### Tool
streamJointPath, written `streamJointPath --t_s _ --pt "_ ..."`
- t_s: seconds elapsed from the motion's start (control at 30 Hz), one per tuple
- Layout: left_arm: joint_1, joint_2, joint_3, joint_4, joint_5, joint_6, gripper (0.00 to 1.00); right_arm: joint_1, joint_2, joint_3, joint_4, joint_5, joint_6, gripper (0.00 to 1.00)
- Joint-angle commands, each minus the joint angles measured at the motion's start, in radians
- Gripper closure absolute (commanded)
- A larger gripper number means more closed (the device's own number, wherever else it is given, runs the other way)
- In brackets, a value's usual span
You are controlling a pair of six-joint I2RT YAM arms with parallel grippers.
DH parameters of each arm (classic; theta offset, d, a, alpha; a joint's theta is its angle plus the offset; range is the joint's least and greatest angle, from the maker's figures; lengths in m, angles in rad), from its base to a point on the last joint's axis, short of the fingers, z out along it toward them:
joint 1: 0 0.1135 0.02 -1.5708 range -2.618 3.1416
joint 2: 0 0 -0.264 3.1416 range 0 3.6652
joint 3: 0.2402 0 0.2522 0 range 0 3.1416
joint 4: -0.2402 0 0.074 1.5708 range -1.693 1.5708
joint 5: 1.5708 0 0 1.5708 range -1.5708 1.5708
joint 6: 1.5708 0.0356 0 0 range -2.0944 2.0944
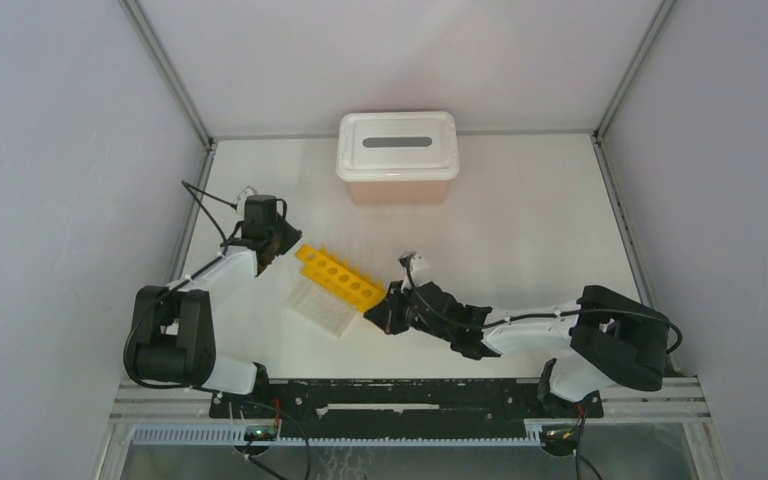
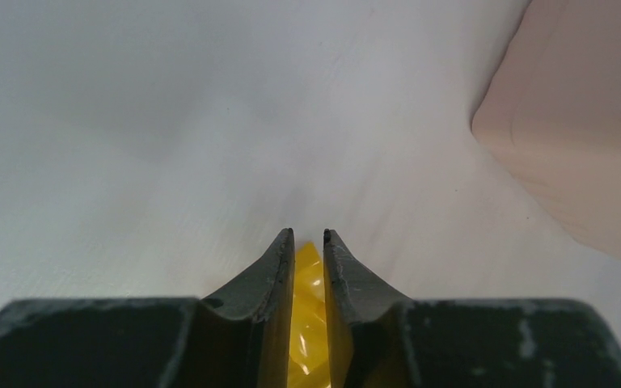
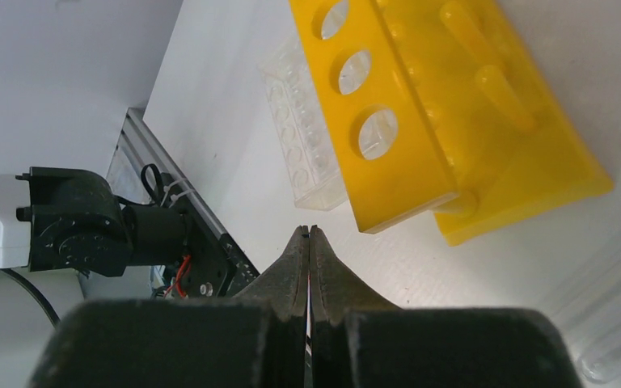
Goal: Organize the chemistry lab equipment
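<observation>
The yellow tube rack [image 1: 338, 277] lies slantwise a little left of centre in the overhead view, running from upper left to lower right on the white table [image 1: 520, 230]. The clear gridded well plate [image 1: 320, 308] sits right against its lower-left long side. The left gripper [image 1: 282, 243] is at the rack's upper-left end. In the left wrist view its two dark fingers [image 2: 271, 275] stand close together with a strip of yellow plastic showing between them, and they are still closing and do not hold the rack yet. The right gripper [image 1: 380, 313] is at the opposite, lower-right end of the rack. In the right wrist view its fingers [image 3: 295, 267] are pressed flat together with nothing visible between them, and their tips stop just short of the rack's near corner without touching it. That view fills its upper half with the rack, three of its round holes showing, and the well plate lies beside it towards the left. A thin clear tube [image 3: 614, 315] shows faintly at the lower right edge of the frame, lying on the table apart from the rack. The pink box [image 1: 397, 190] with its white lid [image 1: 397, 128] and grey slot stands at the top centre of the overhead view, well apart from the rack, and its rounded corner shows at the right edge of the left wrist view.
</observation>
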State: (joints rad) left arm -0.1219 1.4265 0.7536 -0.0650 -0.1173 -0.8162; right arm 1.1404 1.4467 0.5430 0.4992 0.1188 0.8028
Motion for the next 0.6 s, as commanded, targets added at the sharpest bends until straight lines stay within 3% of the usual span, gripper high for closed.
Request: streamJointPath --t_s 0.0,0.57 --pt "0.004 0.004 0.015 0.056 0.02 -0.019 0.77 0.018 0.034 0.017 0.099 0.022 0.017 1.0" --pt "0.005 0.029 -0.002 0.1 0.06 -0.032 0.78 -0.021 0.154 0.06 0.156 0.019 -0.03 1.0"
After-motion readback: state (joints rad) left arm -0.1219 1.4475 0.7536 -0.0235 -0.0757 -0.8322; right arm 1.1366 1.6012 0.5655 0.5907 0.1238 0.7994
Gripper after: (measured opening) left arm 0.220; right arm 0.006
